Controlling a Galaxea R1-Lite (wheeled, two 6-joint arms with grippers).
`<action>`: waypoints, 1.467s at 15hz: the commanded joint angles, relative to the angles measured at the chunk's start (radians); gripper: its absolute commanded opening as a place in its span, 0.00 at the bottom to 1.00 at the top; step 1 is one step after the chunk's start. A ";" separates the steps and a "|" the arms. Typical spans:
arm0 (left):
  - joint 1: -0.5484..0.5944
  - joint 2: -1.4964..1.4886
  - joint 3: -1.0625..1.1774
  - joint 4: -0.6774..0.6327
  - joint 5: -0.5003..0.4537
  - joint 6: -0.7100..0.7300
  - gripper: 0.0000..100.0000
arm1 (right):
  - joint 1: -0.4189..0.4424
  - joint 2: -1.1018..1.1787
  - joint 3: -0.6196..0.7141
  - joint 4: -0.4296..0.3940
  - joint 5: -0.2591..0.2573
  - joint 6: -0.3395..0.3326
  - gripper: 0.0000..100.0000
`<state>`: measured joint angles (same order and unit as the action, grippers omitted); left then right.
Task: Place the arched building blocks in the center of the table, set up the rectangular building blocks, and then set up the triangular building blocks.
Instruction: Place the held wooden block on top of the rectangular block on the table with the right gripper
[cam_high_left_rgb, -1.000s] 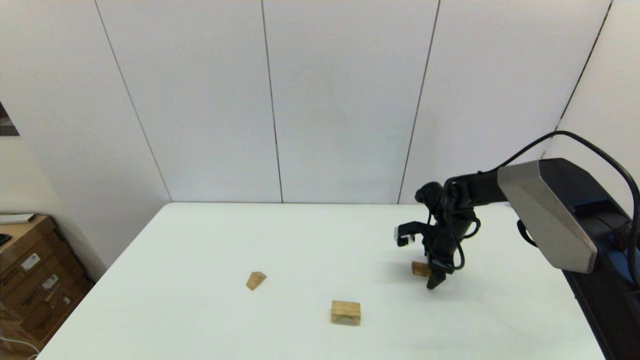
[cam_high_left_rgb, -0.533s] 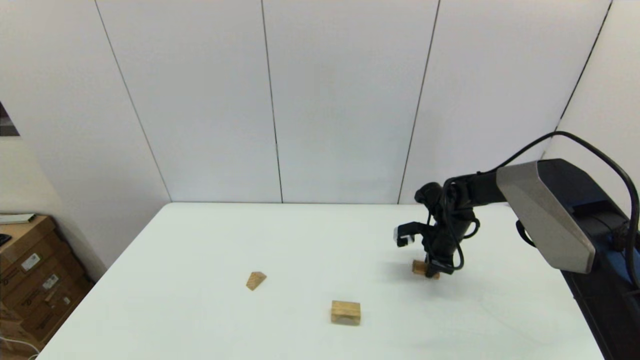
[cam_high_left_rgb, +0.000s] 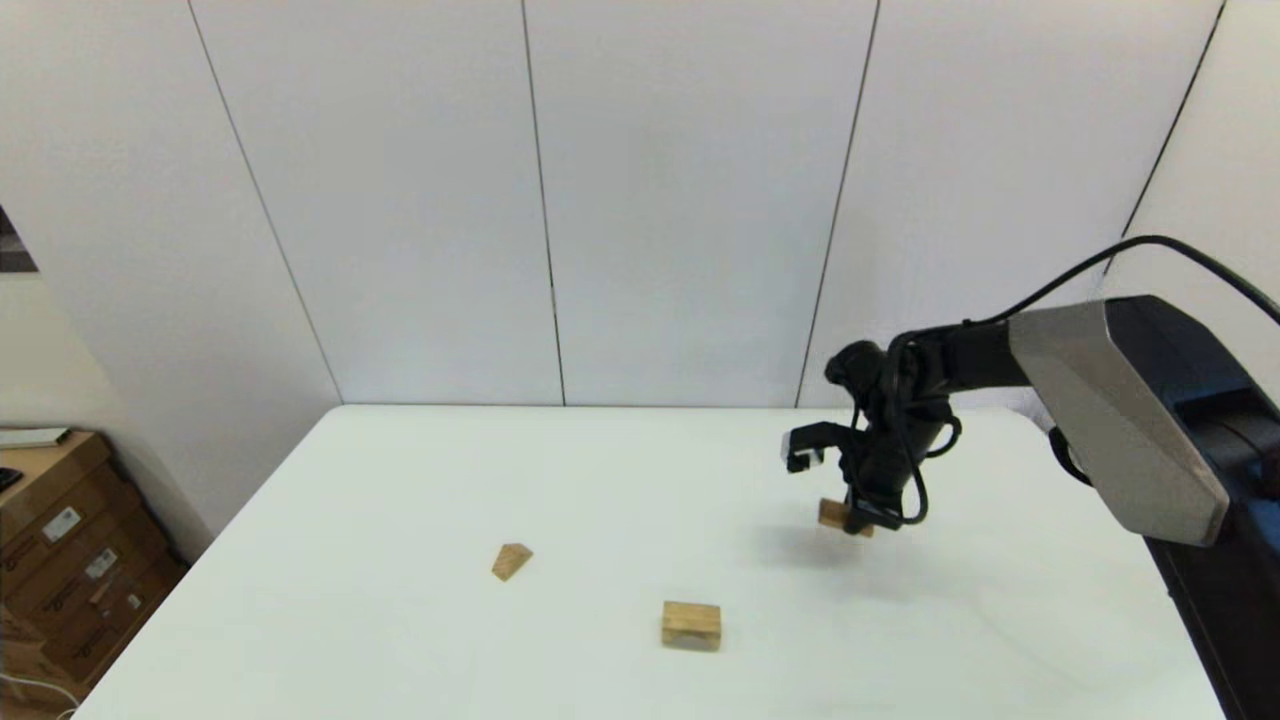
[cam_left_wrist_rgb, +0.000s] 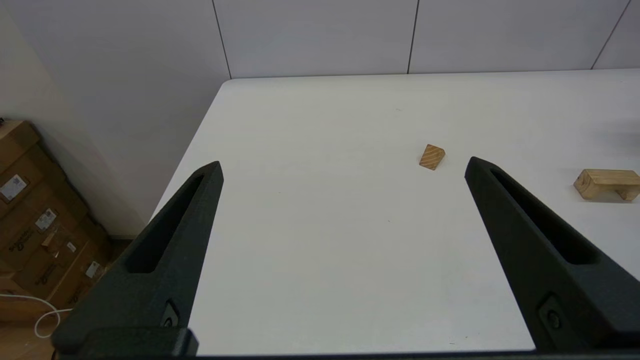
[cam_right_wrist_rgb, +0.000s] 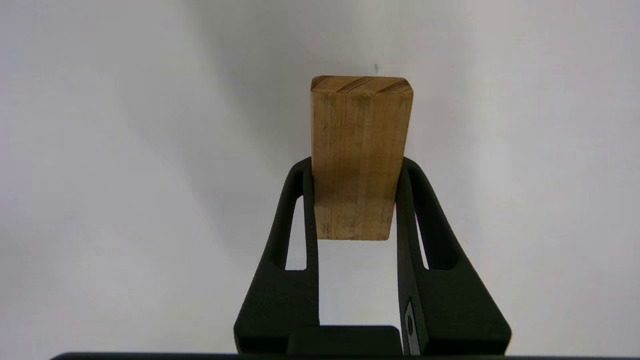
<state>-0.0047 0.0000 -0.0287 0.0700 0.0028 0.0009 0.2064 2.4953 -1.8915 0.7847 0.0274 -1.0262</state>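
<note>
My right gripper (cam_high_left_rgb: 858, 522) hangs over the right half of the white table (cam_high_left_rgb: 420, 470), shut on the rectangular block (cam_high_left_rgb: 836, 515), which is lifted clear of the surface. In the right wrist view the flat wooden slab (cam_right_wrist_rgb: 358, 150) sticks out past the two black fingers (cam_right_wrist_rgb: 300, 200) that clamp its sides. The arched block (cam_high_left_rgb: 691, 625) stands on its legs near the table's front centre; it shows as well in the left wrist view (cam_left_wrist_rgb: 606, 183). The triangular block (cam_high_left_rgb: 511, 561) lies to its left (cam_left_wrist_rgb: 432, 156). My left gripper (cam_left_wrist_rgb: 345, 167) is open, off the table's left front.
Cardboard boxes (cam_high_left_rgb: 60, 560) are stacked on the floor left of the table. White wall panels (cam_high_left_rgb: 680, 200) rise right behind the table's far edge. The right arm's grey link (cam_high_left_rgb: 1110, 430) reaches in from the right side.
The right gripper closed on the rectangular block and raised it off the table, shifting slightly left and up. The arched and triangular blocks stayed put.
</note>
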 joint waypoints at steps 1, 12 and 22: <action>0.000 0.002 0.000 0.001 0.000 -0.001 1.00 | 0.116 -0.133 0.005 0.057 -0.004 0.094 0.00; 0.000 0.002 0.000 0.001 0.000 0.001 1.00 | 0.513 -0.136 -0.052 0.153 -0.049 0.262 0.00; 0.000 0.002 0.001 0.001 0.000 0.001 1.00 | 0.501 -0.030 -0.052 0.150 -0.037 0.247 0.00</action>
<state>-0.0047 0.0000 -0.0283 0.0700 0.0028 0.0013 0.7162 2.4472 -1.9434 0.9283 -0.0085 -0.7740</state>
